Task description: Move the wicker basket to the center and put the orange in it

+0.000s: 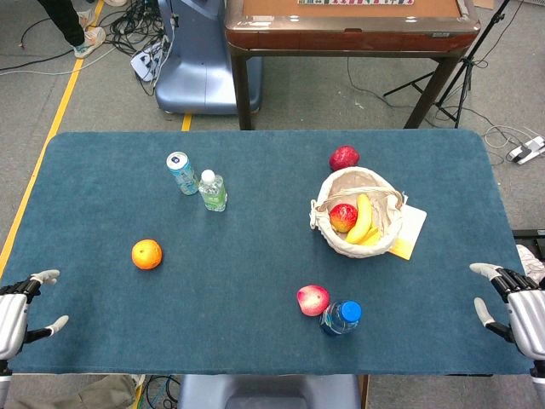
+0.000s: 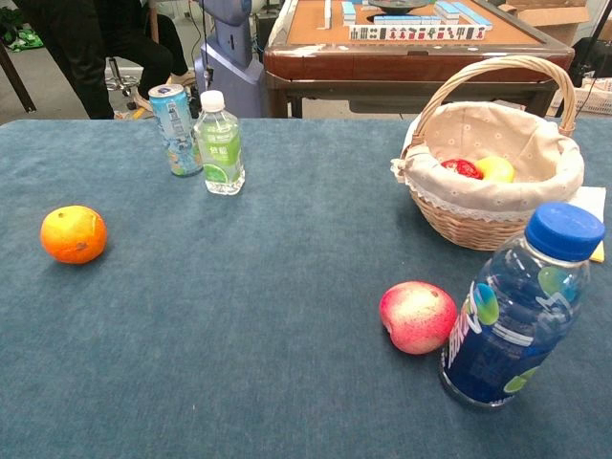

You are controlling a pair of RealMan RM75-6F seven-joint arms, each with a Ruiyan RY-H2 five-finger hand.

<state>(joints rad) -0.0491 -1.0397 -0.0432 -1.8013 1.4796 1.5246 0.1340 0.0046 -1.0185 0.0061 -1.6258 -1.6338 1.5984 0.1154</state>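
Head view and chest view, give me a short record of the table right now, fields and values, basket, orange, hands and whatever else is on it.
wicker basket: right of center, cloth lined, holds an apple and a banana
orange: on the cloth, left side, untouched
left hand: near left edge, holds nothing
right hand: near right edge, holds nothing
other items: can, green bottle, blue-capped bottle, two loose apples
task status: not started

The orange (image 1: pixel 146 254) lies well left of the wicker basket (image 1: pixel 379 234).
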